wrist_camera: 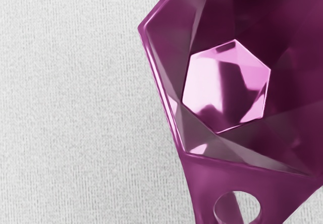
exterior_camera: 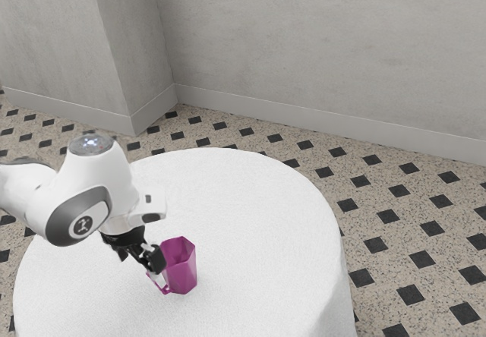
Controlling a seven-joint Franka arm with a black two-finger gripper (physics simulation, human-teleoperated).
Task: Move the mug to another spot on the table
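A magenta faceted mug stands upright on the round white table, near its middle, left of centre in the exterior view. Its handle points toward the arm. My gripper hangs low at the handle side of the mug, right against the rim. From the wrist view I look straight down into the mug, seeing its shiny hexagonal bottom, and the handle lies just under my hand.
The white tabletop stretches wide behind the mug and to the exterior view's right. The table's front edge is well away from the mug. Beyond are a tiled floor and grey walls.
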